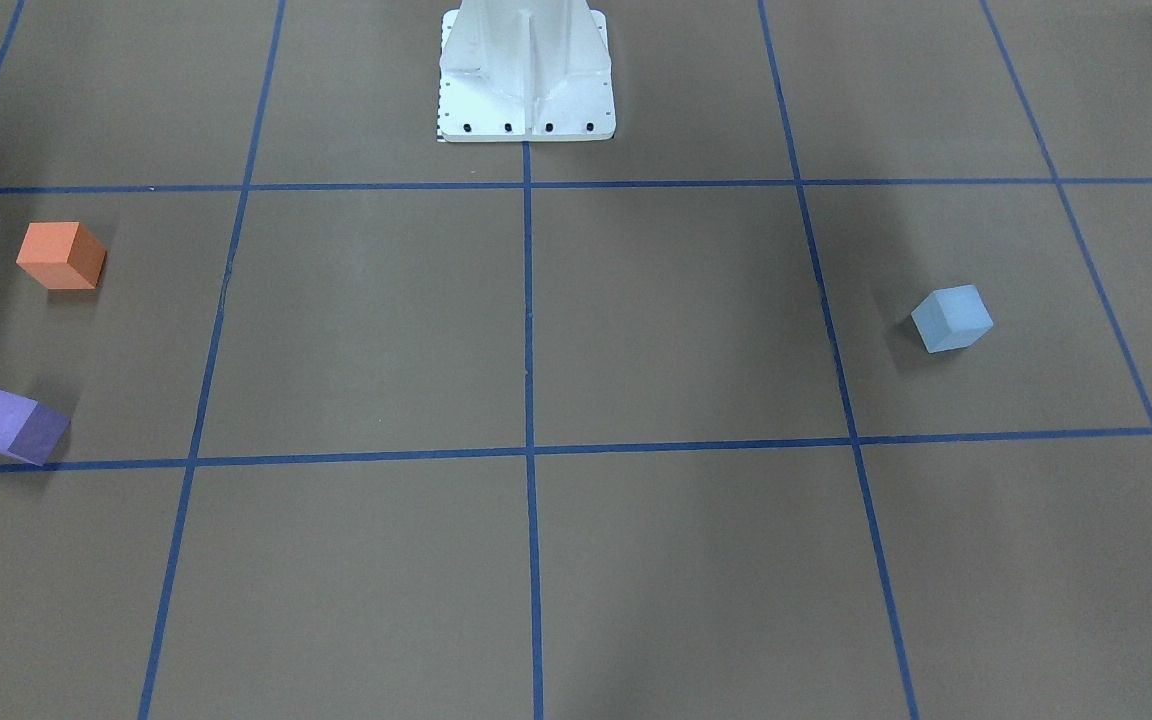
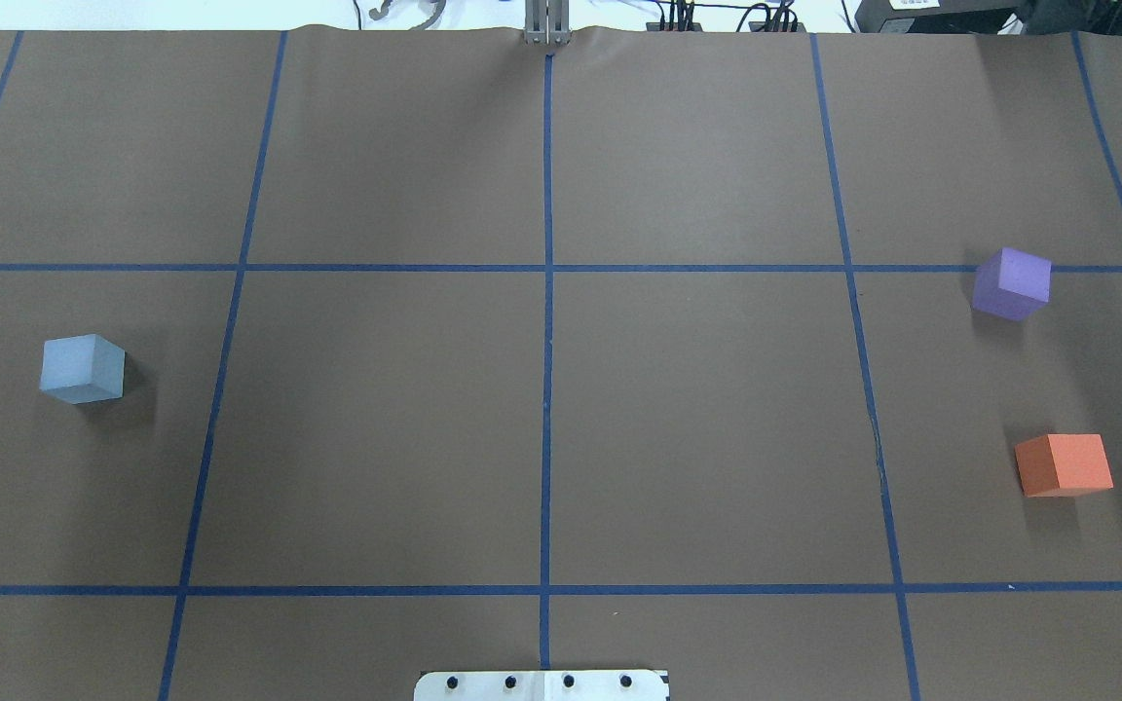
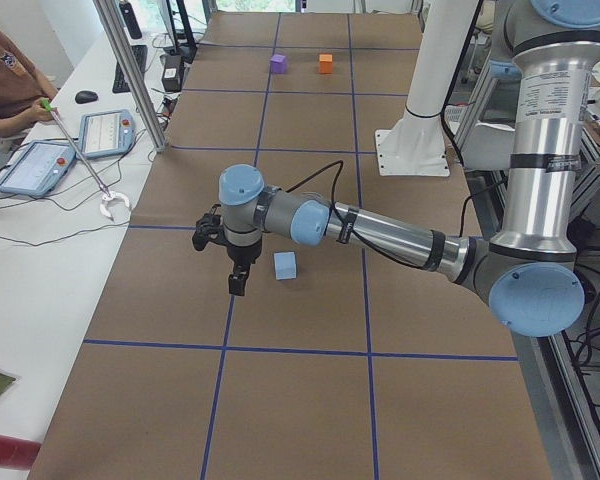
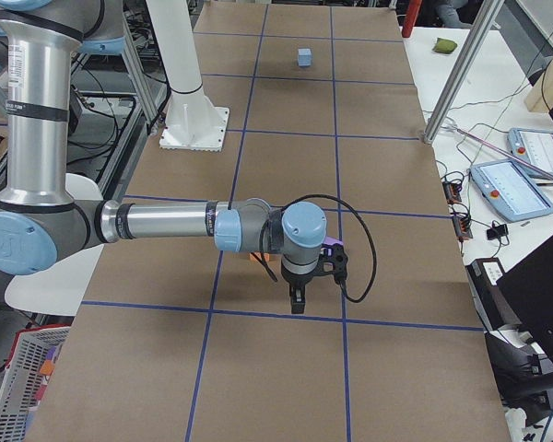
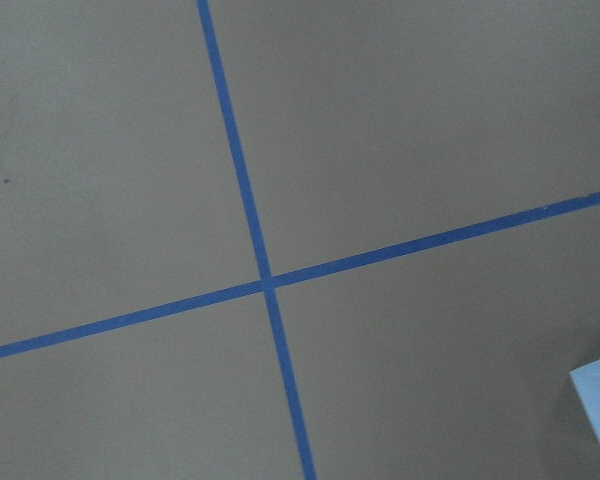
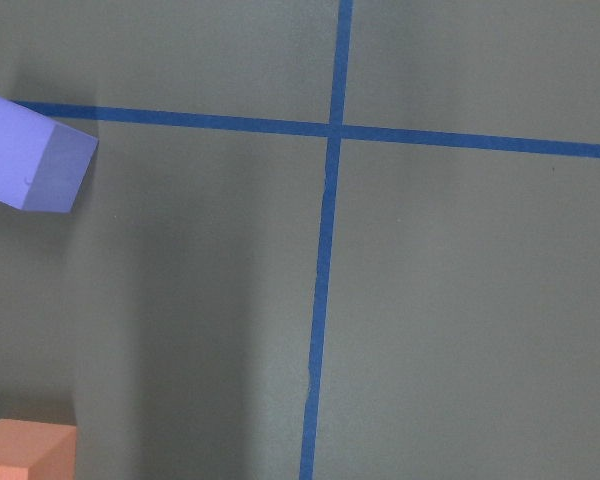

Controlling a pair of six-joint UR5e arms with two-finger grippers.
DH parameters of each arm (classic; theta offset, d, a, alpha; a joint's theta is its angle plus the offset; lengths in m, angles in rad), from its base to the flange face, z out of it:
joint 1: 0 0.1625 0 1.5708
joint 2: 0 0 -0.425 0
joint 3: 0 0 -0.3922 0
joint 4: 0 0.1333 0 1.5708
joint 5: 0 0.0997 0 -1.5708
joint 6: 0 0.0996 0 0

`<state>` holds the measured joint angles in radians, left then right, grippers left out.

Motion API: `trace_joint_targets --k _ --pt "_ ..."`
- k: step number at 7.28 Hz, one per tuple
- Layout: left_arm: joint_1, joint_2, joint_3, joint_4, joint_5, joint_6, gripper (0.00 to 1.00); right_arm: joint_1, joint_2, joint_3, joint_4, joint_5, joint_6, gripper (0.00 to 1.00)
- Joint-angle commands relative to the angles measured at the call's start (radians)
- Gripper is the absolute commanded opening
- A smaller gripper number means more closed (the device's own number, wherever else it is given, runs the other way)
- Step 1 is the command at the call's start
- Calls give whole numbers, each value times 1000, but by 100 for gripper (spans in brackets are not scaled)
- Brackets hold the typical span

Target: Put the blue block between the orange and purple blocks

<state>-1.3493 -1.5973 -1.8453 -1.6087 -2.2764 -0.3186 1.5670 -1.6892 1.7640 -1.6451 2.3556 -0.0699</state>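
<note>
Left end effector [image 3: 237, 282] near blue block [image 3: 285, 265], apart, opening unclear

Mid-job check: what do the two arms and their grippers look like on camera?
The left arm and right arm are silver-grey metal tubes with round light-blue joint caps and thin black bands. The left gripper and right gripper are black. A black cable loops loosely along each forearm to the wrist.

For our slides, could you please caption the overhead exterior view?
Overhead: blue block at left, purple block and orange block apart at right, on the taped table.
</note>
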Motion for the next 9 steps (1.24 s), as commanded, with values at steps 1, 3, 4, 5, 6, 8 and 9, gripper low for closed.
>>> trace_joint_targets --k 1,3,4,5,6,8,9 --pt "155 5 -90 -19 3 -384 100 -1 0 0 1 -4 -1 100" --pt "319 20 -124 -121 133 -669 100 -1 0 0 1 -4 -1 100" --pt "397 69 -118 -226 211 -747 100 -2 0 0 1 -4 1 100" --pt "441 86 -111 -255 245 -764 100 -2 0 0 2 -4 1 100" --pt "455 85 -83 -260 248 -754 100 -4 0 0 1 -4 1 100" --pt "466 85 -16 -327 258 -749 100 -4 0 0 2 -4 1 100" --pt "467 77 33 -376 256 -749 100 -4 0 0 1 -4 1 100"
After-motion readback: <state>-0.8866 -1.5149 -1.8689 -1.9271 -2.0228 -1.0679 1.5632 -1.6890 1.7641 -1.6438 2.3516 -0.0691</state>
